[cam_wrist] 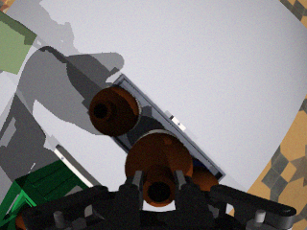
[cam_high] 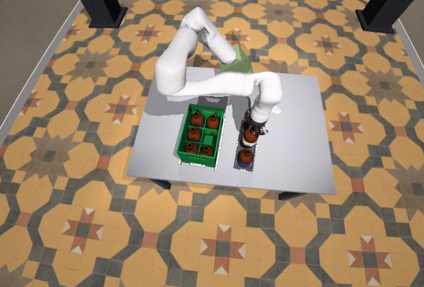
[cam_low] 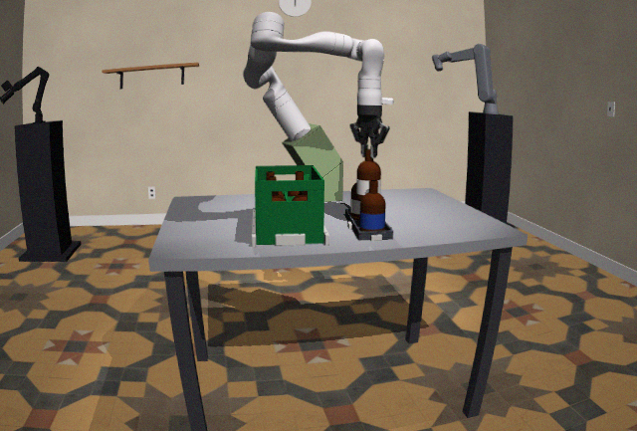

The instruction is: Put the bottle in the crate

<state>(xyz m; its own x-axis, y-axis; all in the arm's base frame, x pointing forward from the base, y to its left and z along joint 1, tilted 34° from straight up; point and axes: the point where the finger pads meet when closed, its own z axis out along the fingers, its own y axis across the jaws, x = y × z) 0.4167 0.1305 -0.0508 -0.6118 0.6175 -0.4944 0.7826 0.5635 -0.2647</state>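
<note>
It looks most like a robotics demonstration room, though the views hardly settle it: a plain grey table (cam_high: 291, 160) (cam_low: 442, 215), two smaller arms on black pedestals, a wall clock (cam_low: 295, 2), a wooden wall shelf (cam_low: 150, 68) and beige walls. The patterned tile floor (cam_high: 150, 239) (cam_low: 318, 374) gives it a homelier touch.

Green crate (cam_high: 197, 159) (cam_low: 290, 220) (cam_wrist: 48, 184); brown bottles, one (cam_high: 245, 156) (cam_low: 372, 205) banded blue; grey worktop (cam_high: 291, 160) (cam_low: 437, 215) (cam_wrist: 216, 57); floor (cam_high: 150, 239) (cam_low: 309, 379) (cam_wrist: 283, 168) patterned orange, grey and rust.

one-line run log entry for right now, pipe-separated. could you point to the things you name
black two-finger gripper (cam_high: 257, 130) (cam_low: 368, 152) (cam_wrist: 158, 181): shut on brown white-labelled bottle (cam_high: 250, 136) (cam_low: 368, 171) (cam_wrist: 158, 155) | bottle: raised, upright | green crate (cam_high: 198, 159) (cam_low: 291, 218) (cam_wrist: 35, 184): one slot unfilled
</note>
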